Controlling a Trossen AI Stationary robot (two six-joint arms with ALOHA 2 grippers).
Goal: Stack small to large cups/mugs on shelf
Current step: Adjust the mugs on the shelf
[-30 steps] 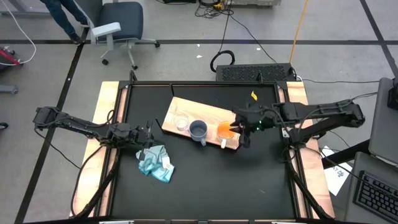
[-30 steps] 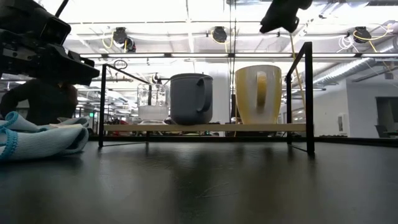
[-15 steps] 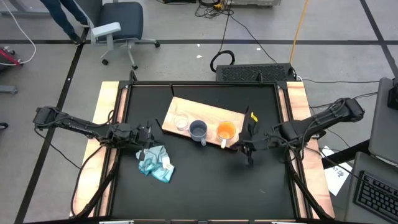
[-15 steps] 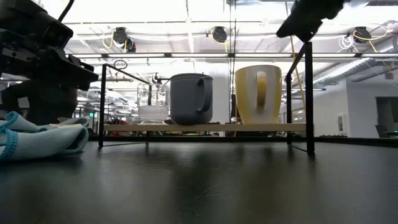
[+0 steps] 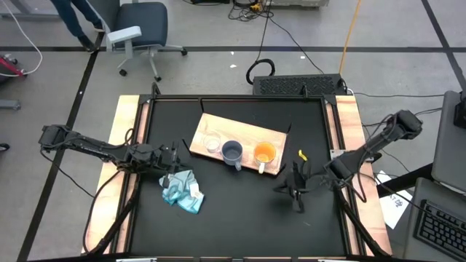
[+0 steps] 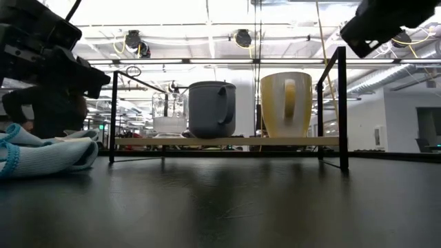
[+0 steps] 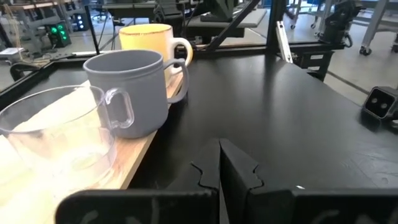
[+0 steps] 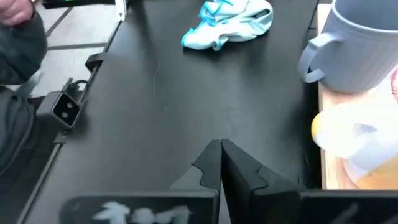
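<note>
Now your right claw (image 5: 295, 191), fingers pressed together and empty by the tabletop's right edge, could clip the orange mug (image 5: 264, 153) if you swing back carelessly

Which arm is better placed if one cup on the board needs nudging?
Probably right: the right gripper sits just off the board's end by the orange mug; the left gripper waits near the cloth.

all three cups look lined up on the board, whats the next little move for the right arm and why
Probably just park the right claw clear of the board: it is shut, empty, off the shelf. Glass cup, grey-blue mug and orange mug already stand there in size order.
</note>
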